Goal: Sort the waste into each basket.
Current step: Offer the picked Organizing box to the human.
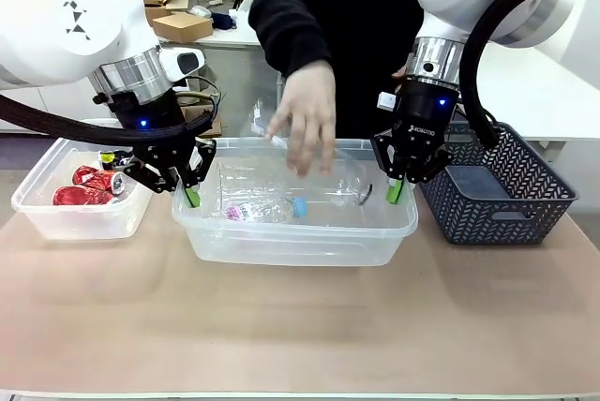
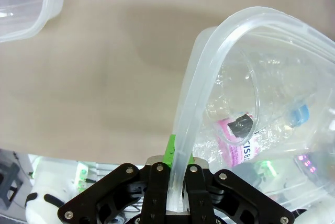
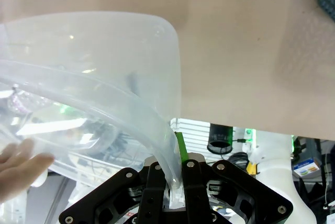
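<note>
My left gripper (image 1: 192, 197) (image 2: 177, 167) is shut on the left rim of a wide clear tub (image 1: 291, 246) (image 2: 209, 62). On the tub's right rim (image 3: 104, 93) my right gripper (image 1: 395, 192) (image 3: 175, 158) is shut too. Inside lie a clear bottle with a pink label (image 1: 246, 212) (image 2: 235, 143) and a blue cap (image 1: 300, 206) (image 2: 299, 114). A person's hand (image 1: 305, 125) reaches into the tub, holding nothing. Red cans (image 1: 84, 187) and a black-and-yellow can (image 1: 112, 157) lie in the small clear tub (image 1: 80, 221) on the left.
A dark lattice basket (image 1: 502, 197) stands at the right, close to my right arm. The tan table (image 1: 300, 326) is bare in front of the tubs. The person stands right behind the wide tub. Boxes sit on a bench far back.
</note>
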`<state>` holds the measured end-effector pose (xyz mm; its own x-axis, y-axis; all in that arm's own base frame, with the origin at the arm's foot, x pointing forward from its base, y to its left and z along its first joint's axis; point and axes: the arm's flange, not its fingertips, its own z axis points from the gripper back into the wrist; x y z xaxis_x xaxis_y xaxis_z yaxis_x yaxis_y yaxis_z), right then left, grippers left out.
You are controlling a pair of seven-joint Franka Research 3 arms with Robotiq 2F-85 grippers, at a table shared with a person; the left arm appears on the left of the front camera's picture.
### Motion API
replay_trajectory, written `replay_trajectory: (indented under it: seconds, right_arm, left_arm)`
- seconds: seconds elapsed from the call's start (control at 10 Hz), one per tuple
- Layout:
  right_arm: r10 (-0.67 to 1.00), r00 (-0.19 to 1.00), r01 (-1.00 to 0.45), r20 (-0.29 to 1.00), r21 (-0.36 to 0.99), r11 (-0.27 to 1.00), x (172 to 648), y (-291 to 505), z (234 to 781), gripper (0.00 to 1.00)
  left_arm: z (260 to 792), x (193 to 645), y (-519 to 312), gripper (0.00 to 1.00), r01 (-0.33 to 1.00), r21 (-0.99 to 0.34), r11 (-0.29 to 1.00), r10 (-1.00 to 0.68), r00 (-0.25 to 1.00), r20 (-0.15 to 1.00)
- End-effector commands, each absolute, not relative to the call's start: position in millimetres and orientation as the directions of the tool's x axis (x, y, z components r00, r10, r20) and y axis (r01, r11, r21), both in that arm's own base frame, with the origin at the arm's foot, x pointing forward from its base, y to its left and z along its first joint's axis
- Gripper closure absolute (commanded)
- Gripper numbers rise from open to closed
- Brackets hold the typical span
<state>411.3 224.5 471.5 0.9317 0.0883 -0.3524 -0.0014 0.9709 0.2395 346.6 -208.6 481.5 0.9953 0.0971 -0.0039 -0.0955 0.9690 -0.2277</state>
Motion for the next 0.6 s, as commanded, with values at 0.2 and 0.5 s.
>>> replay_trajectory:
  seconds: [0.2, 0.5]
  right_arm:
    - [0.097, 0.934, -0.009, -0.345, 0.249, 0.968, 410.0, 225.5, 476.7, 0.96]
    - [0.097, 0.934, -0.009, -0.345, 0.249, 0.968, 410.0, 225.5, 476.7, 0.96]
  left_arm:
    - [484.5, 349.6, -205.8, 0.96, -0.111, -0.239, 0.965, 0.114, 0.993, 0.001]
    - [484.5, 349.6, -205.8, 0.96, -0.111, -0.239, 0.965, 0.114, 0.993, 0.001]
